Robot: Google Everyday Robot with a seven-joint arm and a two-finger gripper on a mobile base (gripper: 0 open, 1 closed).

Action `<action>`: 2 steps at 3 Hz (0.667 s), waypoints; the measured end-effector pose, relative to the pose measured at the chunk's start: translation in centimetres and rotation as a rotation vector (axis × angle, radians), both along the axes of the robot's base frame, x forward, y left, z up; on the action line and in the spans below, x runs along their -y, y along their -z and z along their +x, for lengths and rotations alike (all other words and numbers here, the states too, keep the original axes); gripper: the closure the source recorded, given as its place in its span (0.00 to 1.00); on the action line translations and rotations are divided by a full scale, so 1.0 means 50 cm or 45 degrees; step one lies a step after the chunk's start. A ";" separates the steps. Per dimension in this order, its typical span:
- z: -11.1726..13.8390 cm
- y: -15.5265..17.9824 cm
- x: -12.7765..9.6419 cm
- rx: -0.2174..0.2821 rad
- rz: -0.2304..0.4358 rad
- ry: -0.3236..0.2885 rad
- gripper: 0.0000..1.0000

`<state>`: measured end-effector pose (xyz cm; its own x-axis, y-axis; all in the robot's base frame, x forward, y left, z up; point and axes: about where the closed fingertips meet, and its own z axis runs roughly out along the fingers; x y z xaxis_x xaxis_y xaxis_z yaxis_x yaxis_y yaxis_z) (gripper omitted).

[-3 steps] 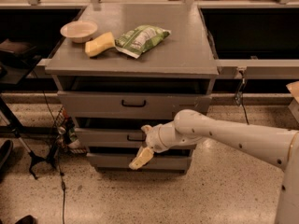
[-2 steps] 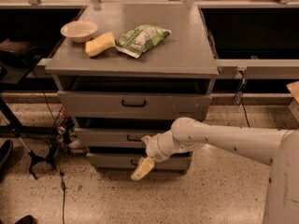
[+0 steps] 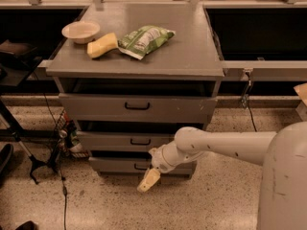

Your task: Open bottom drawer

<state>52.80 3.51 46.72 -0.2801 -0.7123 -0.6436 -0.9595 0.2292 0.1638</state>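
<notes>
The grey cabinet has three drawers. The bottom drawer (image 3: 115, 165) is the lowest one, a shallow grey panel with a small black bar handle (image 3: 140, 166), partly covered by my wrist. It stands a little forward of the cabinet body. My gripper (image 3: 147, 181) hangs at the end of the white arm, just in front of and slightly below the handle, with cream-coloured fingers (image 3: 149, 178) pointing down and left toward the floor.
The middle drawer (image 3: 129, 140) and top drawer (image 3: 136, 107) sit above. On the cabinet top are a bowl (image 3: 80, 31), a yellow sponge (image 3: 102, 45) and a green chip bag (image 3: 144, 40). A black stand and cables (image 3: 43, 152) are on the left, on speckled floor.
My arm and gripper have moved lower, from beside the middle drawer down to the bottom drawer's handle level.
</notes>
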 end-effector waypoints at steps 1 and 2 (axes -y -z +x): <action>0.007 0.034 -0.007 -0.018 0.003 -0.035 0.00; 0.005 0.103 0.014 -0.043 0.012 -0.029 0.00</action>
<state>53.03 2.82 41.55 -0.2855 -0.7129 -0.6405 -0.9583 0.2058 0.1981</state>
